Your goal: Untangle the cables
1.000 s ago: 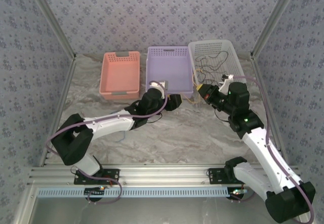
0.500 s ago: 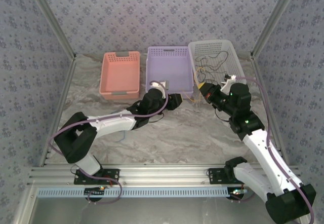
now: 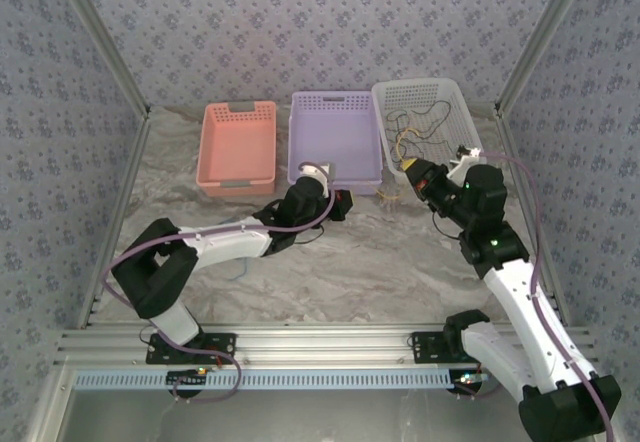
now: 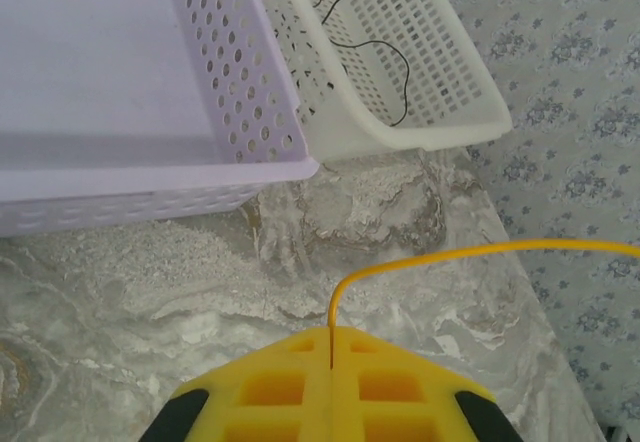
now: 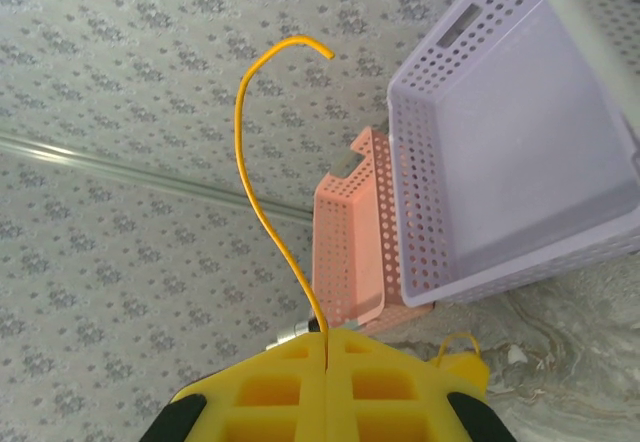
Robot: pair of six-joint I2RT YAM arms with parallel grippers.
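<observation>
Left gripper: your jaws were pinched together on the yellow cable, which rose from the seam and bent off to the right.
Right gripper: also clamped on a yellow cable, which curved upward and hooked over at its free end. You could not tell if it was the same cord.
Black cables: lying loose inside the white basket.
Position: both grippers sat over the table, apart from each other. Yours on the left was before the purple basket.

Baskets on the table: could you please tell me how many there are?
3: a salmon-pink perforated plastic basket at the left, a lilac one in the middle, a white one at the right; none seems hidden.
</observation>
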